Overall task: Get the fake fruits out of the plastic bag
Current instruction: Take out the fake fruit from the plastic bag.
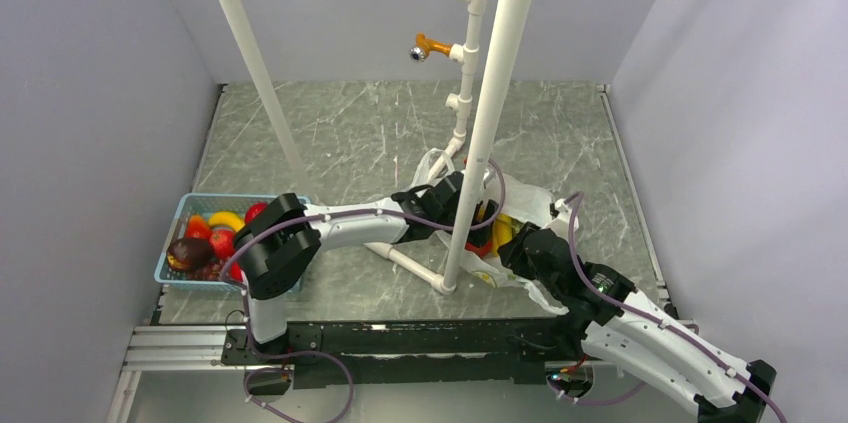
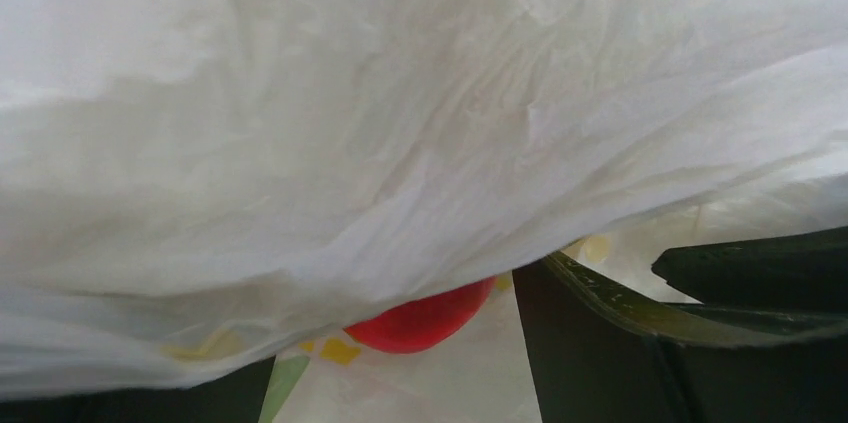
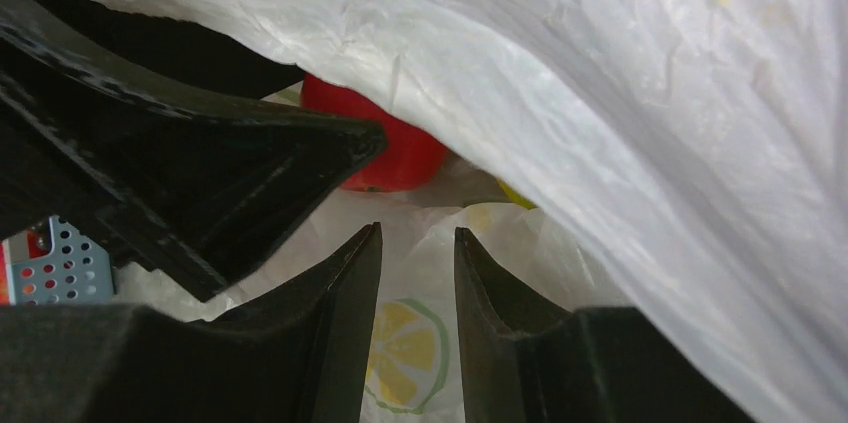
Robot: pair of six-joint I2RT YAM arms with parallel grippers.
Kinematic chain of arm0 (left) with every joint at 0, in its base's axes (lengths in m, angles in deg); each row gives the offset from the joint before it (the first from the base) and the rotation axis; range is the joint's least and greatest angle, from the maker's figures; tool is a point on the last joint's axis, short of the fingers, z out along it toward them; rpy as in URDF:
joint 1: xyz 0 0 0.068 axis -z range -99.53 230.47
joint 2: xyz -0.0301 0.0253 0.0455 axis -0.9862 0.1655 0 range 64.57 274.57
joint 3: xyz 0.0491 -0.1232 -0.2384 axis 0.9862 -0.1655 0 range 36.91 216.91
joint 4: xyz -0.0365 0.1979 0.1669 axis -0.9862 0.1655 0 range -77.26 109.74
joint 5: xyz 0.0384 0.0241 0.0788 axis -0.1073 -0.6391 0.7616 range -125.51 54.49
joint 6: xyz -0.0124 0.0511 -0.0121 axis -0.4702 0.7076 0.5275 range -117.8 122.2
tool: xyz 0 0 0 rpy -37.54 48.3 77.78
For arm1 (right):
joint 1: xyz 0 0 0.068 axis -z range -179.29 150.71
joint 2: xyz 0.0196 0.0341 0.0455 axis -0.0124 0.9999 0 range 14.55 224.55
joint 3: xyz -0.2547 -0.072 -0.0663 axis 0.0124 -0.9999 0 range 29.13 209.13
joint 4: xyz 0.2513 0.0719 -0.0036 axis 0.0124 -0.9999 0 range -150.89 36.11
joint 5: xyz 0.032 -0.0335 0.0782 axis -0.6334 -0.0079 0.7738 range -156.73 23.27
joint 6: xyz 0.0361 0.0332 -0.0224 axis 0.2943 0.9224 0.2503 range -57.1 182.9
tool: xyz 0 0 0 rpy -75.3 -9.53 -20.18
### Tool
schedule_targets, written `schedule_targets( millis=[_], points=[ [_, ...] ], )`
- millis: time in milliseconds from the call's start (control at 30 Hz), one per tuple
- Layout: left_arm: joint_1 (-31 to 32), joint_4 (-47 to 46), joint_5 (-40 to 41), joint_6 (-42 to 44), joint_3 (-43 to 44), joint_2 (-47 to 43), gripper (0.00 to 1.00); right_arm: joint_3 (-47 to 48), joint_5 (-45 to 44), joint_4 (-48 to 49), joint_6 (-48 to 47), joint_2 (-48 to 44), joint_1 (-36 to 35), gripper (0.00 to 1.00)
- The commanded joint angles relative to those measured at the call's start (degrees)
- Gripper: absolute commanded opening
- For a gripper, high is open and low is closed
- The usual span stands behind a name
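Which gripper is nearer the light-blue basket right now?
Left. The left gripper reaches into the plastic bag from the side toward the basket; the right gripper enters the bag from its near right side, farther from the basket.

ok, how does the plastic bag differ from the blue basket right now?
The plastic bag is white, soft and crumpled; the basket is light-blue rigid lattice. The bag lies mid-table; the basket sits at the left edge of the table. The bag's film hides most of its load, a red fruit peeking out; the basket's fruits lie in plain sight. Both hold toy fruit.
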Motion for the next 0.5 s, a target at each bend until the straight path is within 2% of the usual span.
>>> schedule_targets(
  millis=[0, 167, 300, 467],
  points=[
    [2.3, 3.2, 8.3, 2.6, 1.7, 1.0, 0.83, 0.2, 1.2, 2.2, -2.8, 0.0, -0.2, 0.36],
    [2.8, 3.2, 10.3, 1.9, 1.3, 2.4, 0.82, -0.6, 2.3, 3.0, -3.3, 0.6, -0.2, 0.35],
    [2.9, 2.9, 10.5, 1.8, 1.4, 2.9, 0.74, -1.2, 2.4, 3.5, -3.4, 0.7, -0.2, 0.36],
    [2.8, 2.3, 9.5, 2.1, 1.4, 2.6, 0.46, -1.5, 2.8, 4.4, -3.8, 1.1, -0.2, 0.36]
  ],
)
